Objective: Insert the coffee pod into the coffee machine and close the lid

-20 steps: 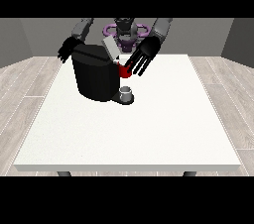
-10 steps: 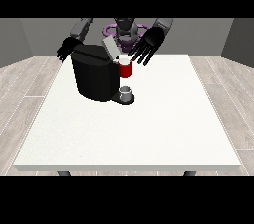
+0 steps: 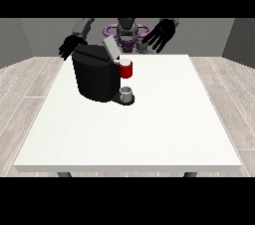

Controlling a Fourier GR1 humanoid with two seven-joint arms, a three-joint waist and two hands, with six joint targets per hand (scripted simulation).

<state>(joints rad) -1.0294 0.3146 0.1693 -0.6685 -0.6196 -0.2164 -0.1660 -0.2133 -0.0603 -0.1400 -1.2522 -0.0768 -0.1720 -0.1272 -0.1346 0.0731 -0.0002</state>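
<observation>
Hand [image 3: 158, 35] above table, lid [image 3: 110, 49] up.

The coffee machine [image 3: 95, 75] stands on the table [image 3: 149, 129], left of centre; a cup [image 3: 127, 92] sits at its front; the robot [image 3: 127, 31] stands behind.

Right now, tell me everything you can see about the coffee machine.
The coffee machine is a bulky black body standing upright on the white table, toward its far left part. Its grey lid is tilted up, open. A red pod with a pale top sits at its right side, above a small grey cup on the base. No hand touches it.
</observation>
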